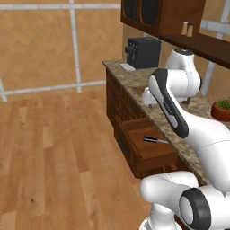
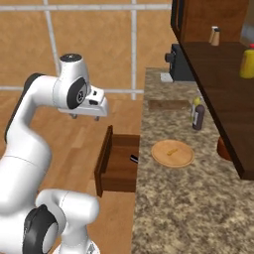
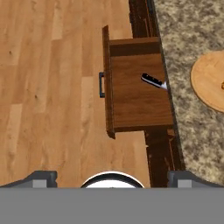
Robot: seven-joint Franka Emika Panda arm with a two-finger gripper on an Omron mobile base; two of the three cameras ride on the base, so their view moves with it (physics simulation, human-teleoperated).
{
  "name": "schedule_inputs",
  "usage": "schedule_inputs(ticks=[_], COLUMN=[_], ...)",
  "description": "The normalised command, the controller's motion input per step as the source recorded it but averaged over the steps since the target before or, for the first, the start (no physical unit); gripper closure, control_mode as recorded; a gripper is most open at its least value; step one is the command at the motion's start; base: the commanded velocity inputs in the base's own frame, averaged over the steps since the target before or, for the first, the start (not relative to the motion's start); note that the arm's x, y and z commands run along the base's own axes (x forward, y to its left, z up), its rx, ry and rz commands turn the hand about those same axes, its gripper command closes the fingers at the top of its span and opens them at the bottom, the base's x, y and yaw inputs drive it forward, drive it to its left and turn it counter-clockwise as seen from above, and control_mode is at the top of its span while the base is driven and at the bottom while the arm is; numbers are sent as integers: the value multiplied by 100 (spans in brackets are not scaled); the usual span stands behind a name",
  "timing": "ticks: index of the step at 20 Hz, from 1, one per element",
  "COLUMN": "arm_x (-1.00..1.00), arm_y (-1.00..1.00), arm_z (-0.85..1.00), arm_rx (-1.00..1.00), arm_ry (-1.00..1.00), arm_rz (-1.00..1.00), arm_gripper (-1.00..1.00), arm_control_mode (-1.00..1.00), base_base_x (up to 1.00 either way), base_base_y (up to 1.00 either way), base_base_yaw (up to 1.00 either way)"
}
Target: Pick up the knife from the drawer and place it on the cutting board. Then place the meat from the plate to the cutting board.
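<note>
The granite table is running along the wall, carrying the plate with the meat lying on it and the cutting board sitting farther back. Below its edge, the drawer is standing pulled out, with the knife lying inside near the table side, its blade partly tucked under the overhang. The pincer is hanging high above the floor, well apart from the drawer; its tips are standing wide open. The risk I am seeing: in reaching for the black handle, the pincer could strike the table edge, or nudge the knife deeper underneath.
</note>
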Motion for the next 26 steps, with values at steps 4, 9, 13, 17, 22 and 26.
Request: schedule_inputs(ticks=[4,9,13,17,22,26], arm_x=[0,45,38,73,42,20], arm_y=[0,11,37,68,12,-30], arm_z=[0,0,-28,-97,-100,-100], arm_rx=[0,0,-1,-6,-10,-8], arm_ry=[0,0,7,23,9,12], arm_rz=[0,0,0,0,0,0], arm_gripper=[-100,-100,-100,-100,-100,-100], arm_control_mode=[100,-100,-100,-100,-100,-100], base_base_x=[51,0,0,0,0,0], base_base_y=[0,0,0,0,0,0], base_base_yaw=[0,0,0,0,0,0])
